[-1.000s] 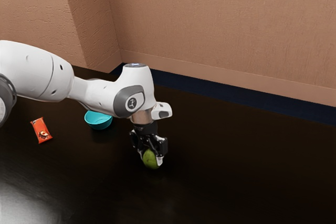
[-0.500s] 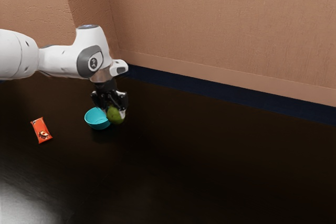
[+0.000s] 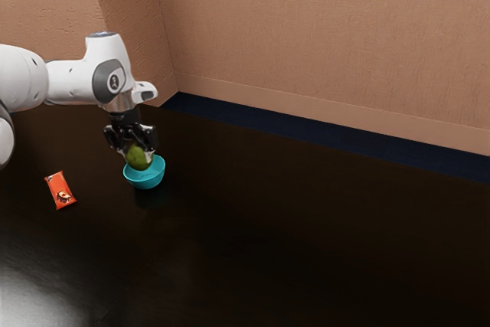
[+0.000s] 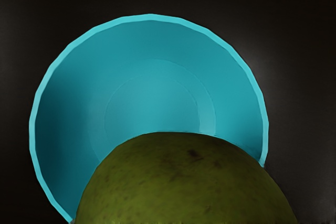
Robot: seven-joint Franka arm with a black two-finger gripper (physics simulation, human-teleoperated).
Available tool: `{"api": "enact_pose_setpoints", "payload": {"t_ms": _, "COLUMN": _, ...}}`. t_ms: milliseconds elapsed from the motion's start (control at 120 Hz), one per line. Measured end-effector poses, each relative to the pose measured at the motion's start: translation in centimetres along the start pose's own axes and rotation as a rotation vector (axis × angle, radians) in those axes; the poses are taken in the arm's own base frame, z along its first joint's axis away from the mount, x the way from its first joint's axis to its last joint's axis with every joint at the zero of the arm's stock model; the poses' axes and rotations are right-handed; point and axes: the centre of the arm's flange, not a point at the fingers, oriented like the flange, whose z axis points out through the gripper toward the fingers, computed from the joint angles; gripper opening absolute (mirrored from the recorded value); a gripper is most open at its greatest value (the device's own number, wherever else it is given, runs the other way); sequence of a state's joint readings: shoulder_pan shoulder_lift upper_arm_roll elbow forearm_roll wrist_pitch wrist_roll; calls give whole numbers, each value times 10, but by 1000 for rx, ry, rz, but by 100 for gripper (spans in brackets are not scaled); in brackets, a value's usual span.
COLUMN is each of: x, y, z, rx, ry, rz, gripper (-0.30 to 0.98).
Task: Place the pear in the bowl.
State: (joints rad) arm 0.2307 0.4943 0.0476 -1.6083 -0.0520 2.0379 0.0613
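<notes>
Black gripper (image 3: 137, 159) pointing down | fingers closed round green pear (image 3: 138, 157) | poised above turquoise bowl (image 3: 147, 180)

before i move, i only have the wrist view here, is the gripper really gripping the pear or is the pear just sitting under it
Observer: Gripping it. In the exterior view the gripper has one finger on each side of the pear, over the bowl.
Operator: ok, anything else on the table i should know about
Observer: Yes, a red packet lies on the table, apart from the bowl, toward the exterior view's left.
</notes>
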Motion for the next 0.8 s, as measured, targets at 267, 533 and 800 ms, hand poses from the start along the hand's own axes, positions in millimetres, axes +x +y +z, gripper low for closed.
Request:
{"api": "enact_pose_setpoints", "payload": {"t_ms": 267, "x": -1, "y": -4, "z": -1, "rx": -29, "ry": -7, "rz": 44, "gripper": 56}}
{"api": "enact_pose_setpoints", "payload": {"t_ms": 533, "x": -36, "y": 43, "z": -114, "rx": -33, "ry": 64, "rz": 163, "gripper": 65}}
{"api": "enact_pose_setpoints", "payload": {"t_ms": 800, "x": -189, "y": 241, "z": -310, "rx": -13, "ry": 183, "rz": 545, "gripper": 68}}
